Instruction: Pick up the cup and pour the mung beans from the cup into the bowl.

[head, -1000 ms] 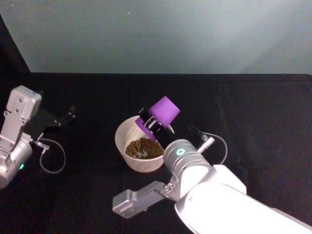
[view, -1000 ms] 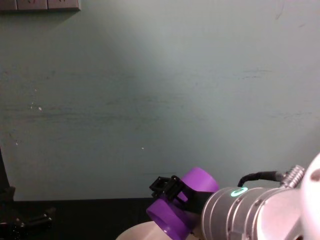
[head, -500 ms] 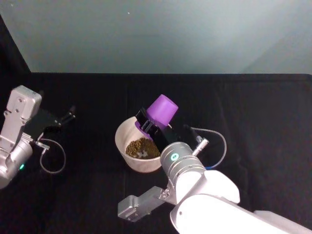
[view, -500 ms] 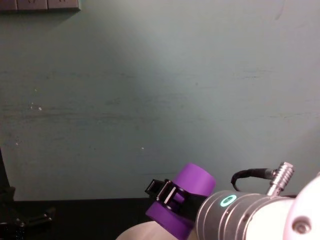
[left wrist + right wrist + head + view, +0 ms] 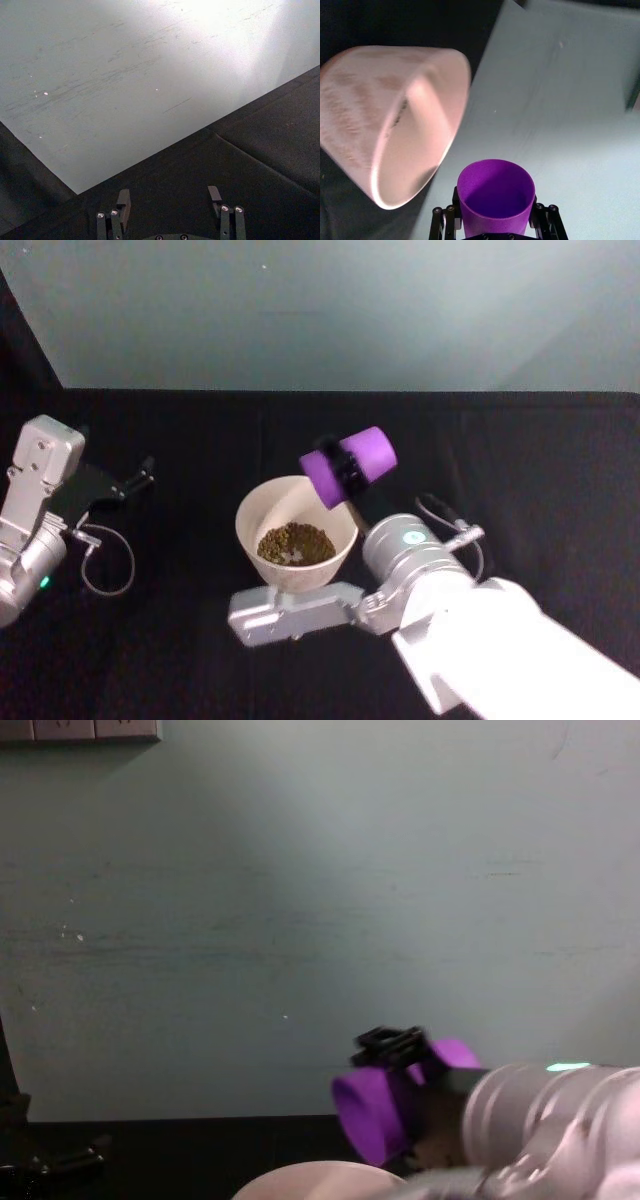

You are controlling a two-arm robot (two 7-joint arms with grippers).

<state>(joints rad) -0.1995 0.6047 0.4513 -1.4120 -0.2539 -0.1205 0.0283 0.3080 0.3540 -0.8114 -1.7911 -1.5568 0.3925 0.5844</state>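
The purple cup (image 5: 352, 464) hangs on its side above the far right rim of the white bowl (image 5: 258, 512), mouth turned left, with my right gripper (image 5: 338, 466) shut on it. In the right wrist view the cup (image 5: 496, 199) looks empty inside, and the bowl (image 5: 427, 105) lies beyond its mouth. Mung beans (image 5: 294, 542) lie heaped in the bottom of the bowl. From the chest the cup (image 5: 378, 1115) hovers just over the bowl's rim (image 5: 310, 1180). My left gripper (image 5: 138, 478) rests at the table's left, open (image 5: 170, 196) with nothing between its fingers.
A black cloth (image 5: 520, 470) covers the table up to the pale wall (image 5: 330, 310) behind. My right forearm (image 5: 470, 630) and a grey link (image 5: 290, 606) cross the near side, just in front of the bowl. A loose cable (image 5: 105, 565) loops by the left arm.
The right wrist has rolled, bringing the cup from mouth-down over the bowl to lying sideways, slightly higher and to the right. The left arm has not moved.
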